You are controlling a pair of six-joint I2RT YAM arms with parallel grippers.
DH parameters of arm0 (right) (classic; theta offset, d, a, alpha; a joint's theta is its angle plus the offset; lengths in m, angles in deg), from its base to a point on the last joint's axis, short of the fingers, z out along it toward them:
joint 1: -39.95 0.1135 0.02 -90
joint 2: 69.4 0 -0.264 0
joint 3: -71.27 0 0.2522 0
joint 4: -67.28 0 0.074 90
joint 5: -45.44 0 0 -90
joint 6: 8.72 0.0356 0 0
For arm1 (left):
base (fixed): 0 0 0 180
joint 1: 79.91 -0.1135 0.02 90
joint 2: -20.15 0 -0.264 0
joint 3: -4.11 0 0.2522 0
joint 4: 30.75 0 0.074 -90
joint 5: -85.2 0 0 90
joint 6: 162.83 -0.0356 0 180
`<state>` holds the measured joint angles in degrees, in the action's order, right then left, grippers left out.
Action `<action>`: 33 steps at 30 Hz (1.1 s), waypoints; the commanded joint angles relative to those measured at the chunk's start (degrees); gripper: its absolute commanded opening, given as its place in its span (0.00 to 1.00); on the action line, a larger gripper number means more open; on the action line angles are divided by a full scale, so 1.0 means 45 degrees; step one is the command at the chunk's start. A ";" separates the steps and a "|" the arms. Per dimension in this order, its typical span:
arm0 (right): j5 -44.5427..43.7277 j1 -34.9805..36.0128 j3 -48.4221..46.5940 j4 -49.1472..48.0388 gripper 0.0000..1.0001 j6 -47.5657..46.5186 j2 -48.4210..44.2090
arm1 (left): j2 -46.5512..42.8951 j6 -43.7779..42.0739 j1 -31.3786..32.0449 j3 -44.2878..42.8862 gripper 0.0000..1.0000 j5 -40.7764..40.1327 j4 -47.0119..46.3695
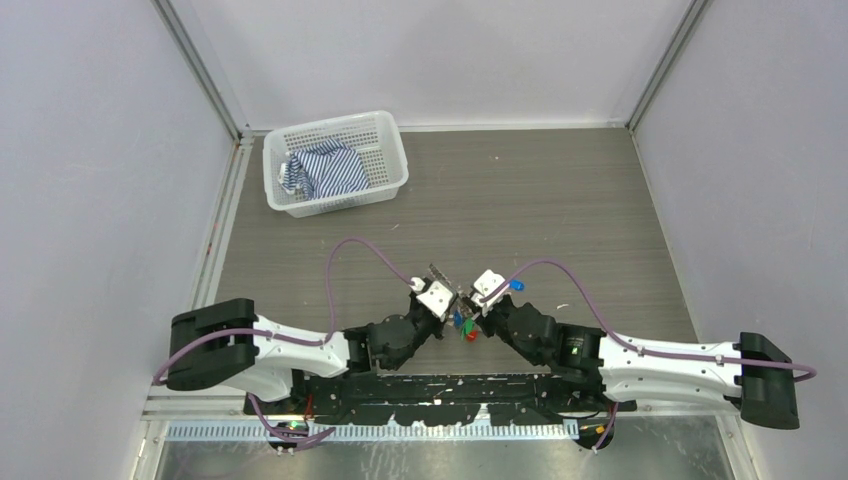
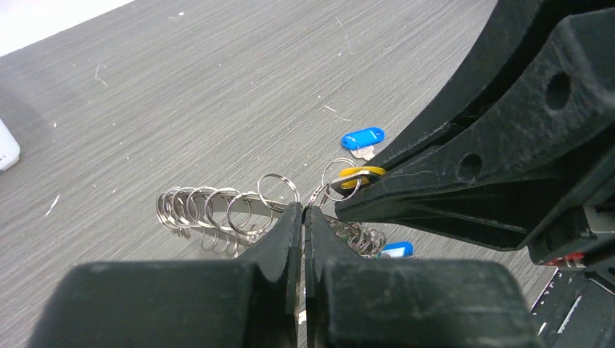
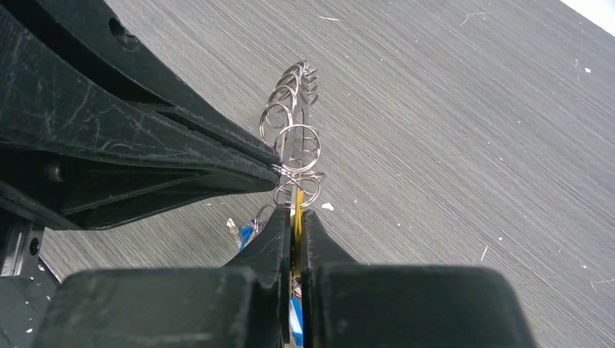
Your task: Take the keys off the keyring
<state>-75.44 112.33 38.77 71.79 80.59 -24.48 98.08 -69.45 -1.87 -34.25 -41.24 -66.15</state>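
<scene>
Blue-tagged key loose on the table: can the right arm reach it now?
Probably not yet: the right gripper is shut on the yellow tag; nothing covers the blue-tagged key, though.

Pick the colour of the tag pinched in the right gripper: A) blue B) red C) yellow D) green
C: the right gripper is shut on a yellow tag, whose edge shows between its fingers in the right wrist view.

Shiny metal keyring [image 2: 217, 209], glossy yellow plastic tag [image 2: 360, 173], matt wood-grain table [image 2: 217, 87], scuffed black left tool [image 2: 303, 209]
</scene>
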 commanded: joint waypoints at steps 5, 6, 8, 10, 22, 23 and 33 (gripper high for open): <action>-0.0034 0.0018 -0.0351 -0.1175 0.01 -0.0875 0.0147 | -0.0475 0.1036 -0.0137 -0.0701 0.00 -0.1089 0.1649; -0.0002 0.0028 -0.0406 -0.1140 0.01 -0.0991 0.0181 | -0.0459 0.1062 -0.0143 -0.0809 0.00 -0.0972 0.1788; 0.0056 0.0018 -0.0444 -0.1249 0.01 -0.1212 0.0183 | -0.0400 0.1137 -0.0143 -0.0901 0.01 -0.0768 0.1937; 0.0201 0.0033 -0.0444 -0.1460 0.01 -0.1368 0.0055 | -0.0332 0.1218 -0.0148 -0.0954 0.01 -0.0634 0.2021; 0.0963 0.0043 -0.0151 -0.3118 0.01 -0.1757 -0.0189 | -0.0038 0.0646 -0.0138 -0.0977 0.01 0.0111 0.1453; 0.1004 0.0023 -0.0061 -0.3363 0.01 -0.1724 -0.0261 | -0.0019 0.0623 -0.0136 -0.0978 0.00 0.0121 0.1395; 0.0829 -0.0005 0.0315 -0.4791 0.01 -0.1124 0.0056 | -0.0095 -0.0010 -0.0135 -0.0241 0.00 0.0680 -0.0952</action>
<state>-74.34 111.82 42.00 61.41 73.16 -23.73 97.54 -67.68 -2.08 -36.89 -40.63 -61.08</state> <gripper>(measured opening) 0.057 0.011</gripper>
